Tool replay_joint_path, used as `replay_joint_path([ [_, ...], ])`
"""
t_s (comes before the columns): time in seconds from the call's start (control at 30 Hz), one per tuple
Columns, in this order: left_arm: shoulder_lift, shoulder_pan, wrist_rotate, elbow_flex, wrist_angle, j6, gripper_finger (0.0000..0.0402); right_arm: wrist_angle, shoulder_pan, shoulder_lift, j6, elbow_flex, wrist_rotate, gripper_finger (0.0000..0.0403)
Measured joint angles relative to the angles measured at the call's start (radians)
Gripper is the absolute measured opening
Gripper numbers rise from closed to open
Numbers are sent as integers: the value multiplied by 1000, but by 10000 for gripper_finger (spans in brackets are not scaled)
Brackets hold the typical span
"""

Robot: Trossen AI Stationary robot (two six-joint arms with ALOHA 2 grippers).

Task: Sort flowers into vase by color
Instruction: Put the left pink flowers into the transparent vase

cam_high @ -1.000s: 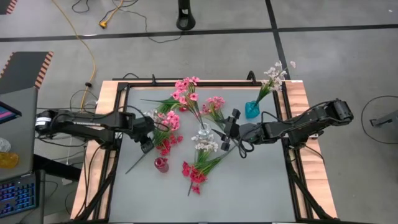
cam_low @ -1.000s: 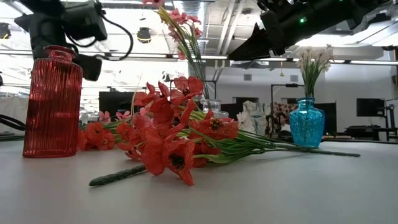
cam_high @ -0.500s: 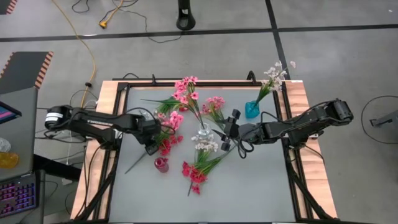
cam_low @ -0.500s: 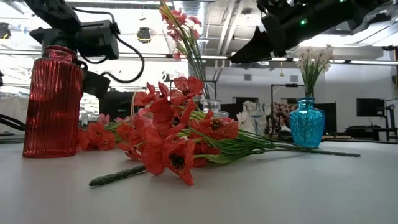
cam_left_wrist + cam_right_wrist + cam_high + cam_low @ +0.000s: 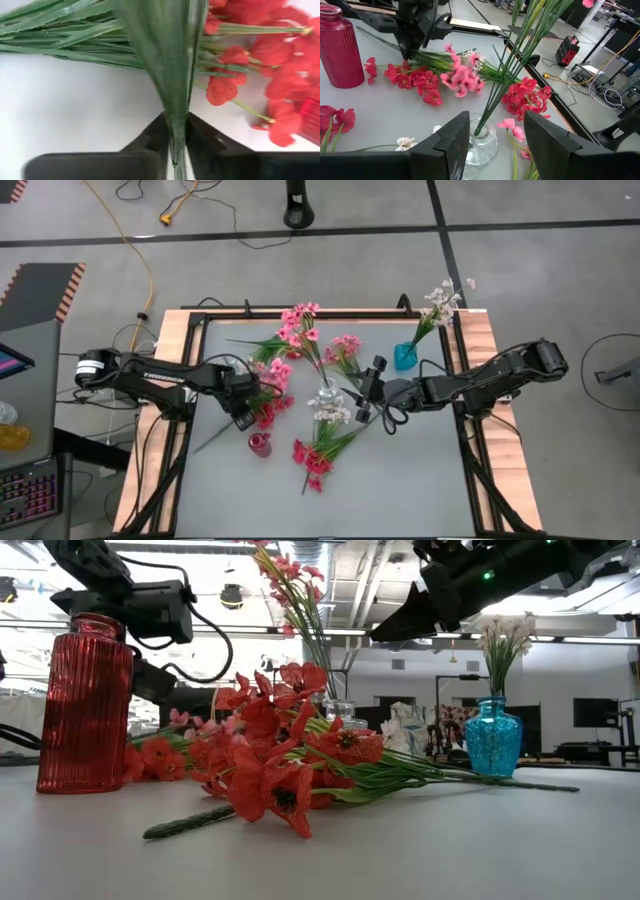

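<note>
Pink-blossomed sprig [image 5: 262,412] lies on worktop [image 5: 410,480], left of centre, stem running toward left edge, blossoms away from red vase [image 5: 259,444]. Left hand [image 5: 240,408] clamped on its green stem. Red vase just beside, nearer left arm. Right hand [image 5: 366,392] hovers by clear vase [image 5: 325,393], fingers apart, empty.

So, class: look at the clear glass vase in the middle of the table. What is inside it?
The clear glass vase holds green stems topped by pink blossoms. The stem ends are not clearly visible inside it.
</note>
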Motion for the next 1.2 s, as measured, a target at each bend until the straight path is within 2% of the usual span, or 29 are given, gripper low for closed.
replay_joint_path([
  [0.1, -39, 0, 6, 0, -1, -25, 7, 0, 0, 0, 0, 0, 0, 214],
  [0.73, -410, 0, 8, 0, 2, -70, 3, 0, 0, 0, 0, 0, 0, 214],
  [0.83, -466, 0, -29, 0, 12, -83, 2, 0, 0, 0, 0, 0, 0, 214],
  [0.97, -555, 0, -132, -1, 57, -79, 2, 1, 0, 0, 0, 0, 0, 214],
  [1.2, -674, 0, -265, -1, 262, 6, 2, 2, 0, 0, 0, 0, 0, 214],
])
